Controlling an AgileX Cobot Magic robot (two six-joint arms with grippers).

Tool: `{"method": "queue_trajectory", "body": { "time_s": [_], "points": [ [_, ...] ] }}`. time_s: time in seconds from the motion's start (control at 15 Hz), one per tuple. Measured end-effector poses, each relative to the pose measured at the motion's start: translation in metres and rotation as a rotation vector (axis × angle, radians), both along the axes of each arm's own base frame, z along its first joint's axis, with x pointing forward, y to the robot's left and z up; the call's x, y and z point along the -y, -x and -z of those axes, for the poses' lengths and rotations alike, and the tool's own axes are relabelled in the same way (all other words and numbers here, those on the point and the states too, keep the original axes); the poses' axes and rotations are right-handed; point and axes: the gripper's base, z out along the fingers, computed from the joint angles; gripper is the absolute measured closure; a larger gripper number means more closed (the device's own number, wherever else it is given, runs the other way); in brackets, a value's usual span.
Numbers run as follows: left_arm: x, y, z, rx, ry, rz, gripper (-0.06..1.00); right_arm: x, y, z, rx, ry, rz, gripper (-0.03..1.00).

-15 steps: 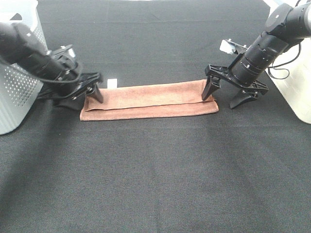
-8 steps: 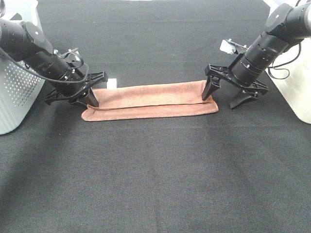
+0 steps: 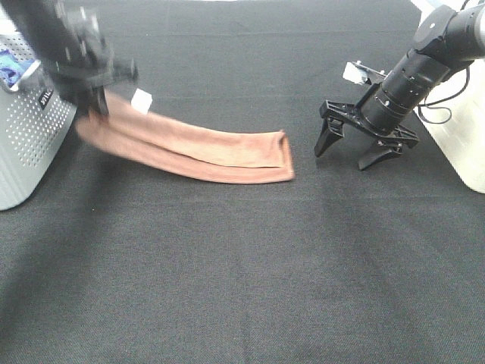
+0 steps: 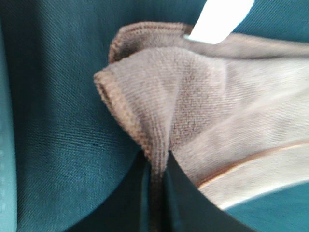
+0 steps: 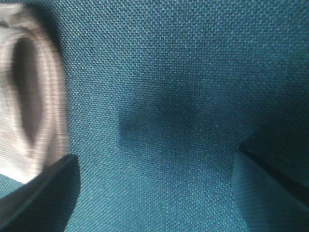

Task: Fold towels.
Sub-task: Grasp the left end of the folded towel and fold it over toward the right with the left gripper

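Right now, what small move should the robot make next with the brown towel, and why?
Probably swing the left hand rightward and lay its end on the free end. The towel is a long folded strip, one end pinched and raised in that hand; the right hand is open, off the cloth.

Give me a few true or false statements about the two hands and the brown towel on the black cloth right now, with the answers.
1. The left hand is shut on one end of the folded reddish-brown microfibre towel. True.
2. The right hand grips the towel's other end. False: it is open and empty, and stands apart from the towel.
3. The towel lies spread out as a flat square. False: it is folded into a long narrow strip.
4. A small white tag shows near the end that the left hand holds. True.
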Motion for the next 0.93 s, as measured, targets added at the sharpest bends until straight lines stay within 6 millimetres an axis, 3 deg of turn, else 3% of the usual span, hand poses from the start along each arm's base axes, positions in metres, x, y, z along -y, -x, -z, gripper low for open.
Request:
{"method": "queue_trajectory", "body": {
  "time_s": [0.13, 0.2, 0.27, 0.4, 0.67, 0.8, 0.93],
  "points": [
    [0.007, -0.001, -0.01, 0.011, 0.036, 0.005, 0.91, 0.0, 0.0, 0.0, 0.0, 0.0, 0.0, 0.16],
    [0.02, 0.001, -0.02, 0.021, 0.086, 0.019, 0.91, 0.0, 0.0, 0.0, 0.0, 0.0, 0.0, 0.16],
    [0.044, 0.006, -0.027, 0.015, 0.152, 0.056, 0.91, 0.0, 0.0, 0.0, 0.0, 0.0, 0.0, 0.16],
    [0.078, 0.013, -0.023, 0.007, 0.208, 0.109, 0.91, 0.0, 0.0, 0.0, 0.0, -0.001, 0.001, 0.16],
    [0.137, 0.013, 0.018, 0.029, 0.329, 0.121, 0.91, 0.0, 0.0, 0.0, 0.0, -0.004, 0.003, 0.16],
    [0.159, 0.008, 0.049, 0.052, 0.398, 0.074, 0.91, 0.0, 0.0, 0.0, 0.0, -0.004, 0.004, 0.16],
    [0.17, 0.007, 0.066, 0.056, 0.431, 0.045, 0.9, 0.0, 0.0, 0.0, -0.001, -0.007, 0.005, 0.16]
  ]
}}
